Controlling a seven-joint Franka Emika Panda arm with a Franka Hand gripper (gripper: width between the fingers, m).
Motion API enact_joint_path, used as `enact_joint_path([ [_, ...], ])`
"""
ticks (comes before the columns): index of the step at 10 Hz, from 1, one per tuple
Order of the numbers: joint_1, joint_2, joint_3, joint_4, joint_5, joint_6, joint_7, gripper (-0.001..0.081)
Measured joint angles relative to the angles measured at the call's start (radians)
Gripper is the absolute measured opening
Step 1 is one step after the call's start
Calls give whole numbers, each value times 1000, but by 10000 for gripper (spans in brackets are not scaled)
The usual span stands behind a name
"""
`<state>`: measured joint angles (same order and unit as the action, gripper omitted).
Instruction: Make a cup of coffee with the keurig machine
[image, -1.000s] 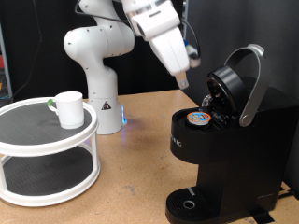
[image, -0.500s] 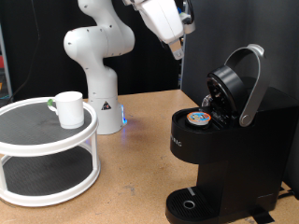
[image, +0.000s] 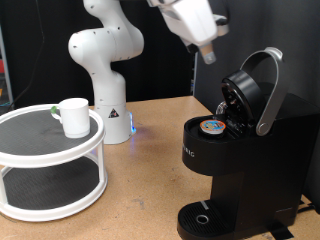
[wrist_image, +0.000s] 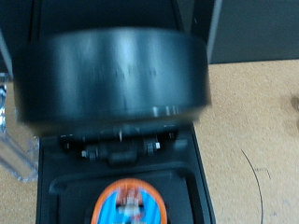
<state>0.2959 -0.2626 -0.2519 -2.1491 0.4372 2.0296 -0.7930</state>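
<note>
The keurig machine (image: 240, 170) stands at the exterior view's right with its lid (image: 245, 92) raised and the silver-grey handle (image: 270, 90) tilted back. A pod with a colourful foil lid (image: 212, 126) sits in the open chamber. My gripper (image: 207, 54) hangs above and to the left of the raised lid, apart from it, with nothing seen between its fingers. The white cup (image: 72, 115) stands upright on the top tier of a round white shelf (image: 40, 165) at the exterior view's left. The wrist view looks down on the black lid (wrist_image: 112, 70) and the pod (wrist_image: 129, 201); no fingers show there.
The robot's white base (image: 108, 80) stands behind the shelf on the wooden table (image: 150, 190). The machine's round drip base (image: 203, 218) is bare. A dark backdrop closes the far side.
My gripper has risen from beside the raised lid towards the exterior view's top, then shifted right, and is still left of the lid. Cup, pod and machine have not moved.
</note>
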Motion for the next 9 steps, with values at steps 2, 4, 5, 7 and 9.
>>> enact_joint_path([
  [2, 19, 7, 43, 12, 1, 26, 30, 803],
  [4, 33, 8, 87, 15, 1, 59, 71, 803],
  [5, 36, 9, 108, 16, -3, 69, 96, 803],
  [7, 39, 16, 146, 19, -16, 78, 152, 803],
  [9, 41, 32, 177, 30, -20, 86, 191, 803],
])
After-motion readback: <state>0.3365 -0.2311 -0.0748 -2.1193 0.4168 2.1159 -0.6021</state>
